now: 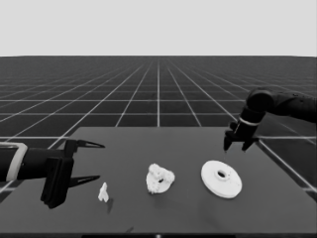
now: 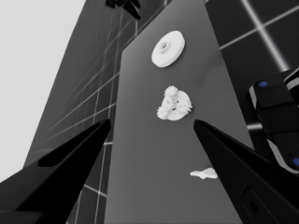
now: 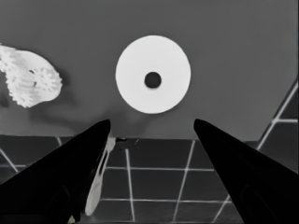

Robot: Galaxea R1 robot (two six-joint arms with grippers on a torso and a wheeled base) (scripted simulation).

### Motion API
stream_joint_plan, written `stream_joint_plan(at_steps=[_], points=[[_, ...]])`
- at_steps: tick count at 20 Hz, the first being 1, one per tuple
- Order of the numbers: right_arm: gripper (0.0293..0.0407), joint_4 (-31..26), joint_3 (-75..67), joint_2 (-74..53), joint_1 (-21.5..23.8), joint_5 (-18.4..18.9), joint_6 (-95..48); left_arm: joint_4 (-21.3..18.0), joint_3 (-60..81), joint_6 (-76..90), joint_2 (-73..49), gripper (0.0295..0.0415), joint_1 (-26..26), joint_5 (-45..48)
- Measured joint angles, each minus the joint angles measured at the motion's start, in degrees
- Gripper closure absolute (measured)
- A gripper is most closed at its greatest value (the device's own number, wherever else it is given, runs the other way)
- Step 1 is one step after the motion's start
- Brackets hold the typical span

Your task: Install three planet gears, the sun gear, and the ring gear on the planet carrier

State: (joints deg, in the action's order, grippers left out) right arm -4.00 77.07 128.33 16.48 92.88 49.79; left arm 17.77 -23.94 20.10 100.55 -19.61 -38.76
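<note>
R gripper spread, above larger round part, prob lining up grasp | gears stacked on smaller round part | L gripper parked, spread

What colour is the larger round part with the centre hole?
White; the larger round part shows best in the right wrist view.

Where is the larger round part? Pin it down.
In the head view the larger round part lies flat on the table's right half, right of the gear-laden smaller round part, with the right claw hovering above its far side.
</note>
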Motion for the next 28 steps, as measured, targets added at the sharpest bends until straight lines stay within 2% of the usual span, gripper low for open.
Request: stream_joint_plan(at_steps=[3,4,5,6,7,12,13,14,23,24,25,26,28], points=[[0.0315,0.0,2.4,1.2,-0.1,0.6,0.1,0.0,0.0,0.0,0.0,0.0326,0.0,0.0],[0.0315,7.6,0.8,0.5,-8.2,-5.7,0.5,0.0,0.0,0.0,0.0,0.0326,0.0,0.0],[0.0315,12.3,2.2,1.1,-15.4,-9.5,0.3,0.0,0.0,0.0,0.0,0.0326,0.0,0.0],[0.0315,14.9,4.5,2.3,-19.3,-11.8,-0.3,0.0,0.0,0.0,0.0,0.0326,0.0,0.0],[0.0315,16.2,6.3,3.2,-21.4,-13.2,-0.9,0.0,0.0,0.0,0.0,0.0326,0.0,0.0],[0.0315,17.7,9.2,4.6,-23.8,-15.1,-1.8,0.0,0.0,0.0,0.0,0.0326,0.0,0.0],[0.0315,17.7,9.3,4.7,-23.9,-15.2,-1.8,0.0,0.0,0.0,0.0,0.0326,0.0,0.0],[0.035,17.8,9.4,4.7,-23.9,-15.2,-1.8,0.0,0.0,0.0,0.0,0.0326,0.0,0.0],[0.0352,17.8,9.4,4.7,-23.9,-15.3,-1.8,0.0,0.0,0.0,0.0,0.0326,0.0,0.0],[0.0351,11.8,1.8,1.1,-17.7,-8.4,0.6,0.0,0.0,0.0,0.0,0.0326,0.0,0.0],[0.0351,7.1,-0.2,0.0,-10.2,-4.5,1.3,0.0,0.0,0.0,0.0,0.0326,0.0,0.0],[0.0352,4.1,0.2,0.2,-5.7,-2.3,1.1,0.0,0.0,0.0,0.0,0.0326,0.0,0.0],[0.0352,1.4,1.8,0.9,-1.9,-0.3,0.5,0.0,0.0,0.0,0.0,0.0326,0.0,0.0]])
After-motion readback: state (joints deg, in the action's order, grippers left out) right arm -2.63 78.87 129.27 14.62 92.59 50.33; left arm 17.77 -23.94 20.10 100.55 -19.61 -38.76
